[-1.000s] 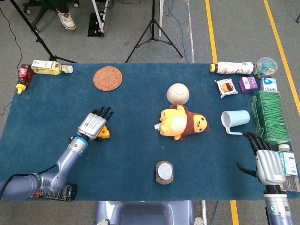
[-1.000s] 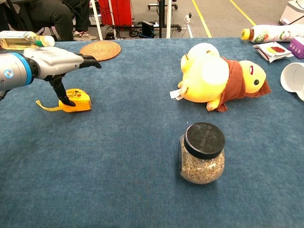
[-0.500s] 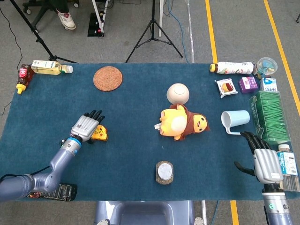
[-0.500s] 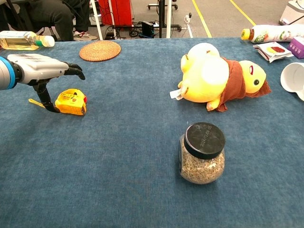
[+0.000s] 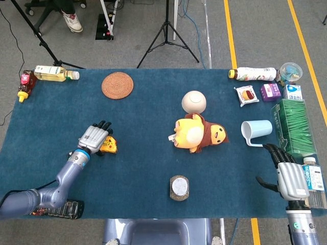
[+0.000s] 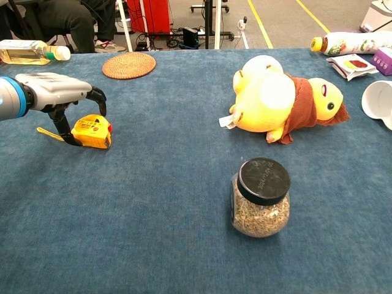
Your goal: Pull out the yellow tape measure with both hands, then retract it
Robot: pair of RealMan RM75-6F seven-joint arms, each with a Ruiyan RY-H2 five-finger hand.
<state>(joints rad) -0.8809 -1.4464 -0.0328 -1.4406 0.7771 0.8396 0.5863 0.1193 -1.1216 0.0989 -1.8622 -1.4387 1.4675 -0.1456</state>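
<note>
The yellow tape measure (image 5: 108, 145) (image 6: 92, 131) lies on the blue table at the left. Its yellow wrist strap pokes out to the left. My left hand (image 5: 94, 137) (image 6: 55, 92) arches over the case: its fingers curl down toward the top and its thumb reaches the case's left end. The case still rests on the cloth. My right hand (image 5: 289, 176) hovers far off at the table's right front edge, fingers apart and holding nothing; only the head view shows it.
A yellow plush toy (image 6: 282, 98) lies mid-table, with a seed-filled jar (image 6: 261, 197) in front of it. A woven coaster (image 6: 128, 64) and a bottle (image 6: 30, 51) sit at the back left. A blue cup (image 5: 256, 132), a green box (image 5: 292, 125) and snacks crowd the right.
My left hand has pulled back left and lowered beside the tape measure, and its straight fingers now curl down over the case. The case shifted slightly left. The right hand barely moved.
</note>
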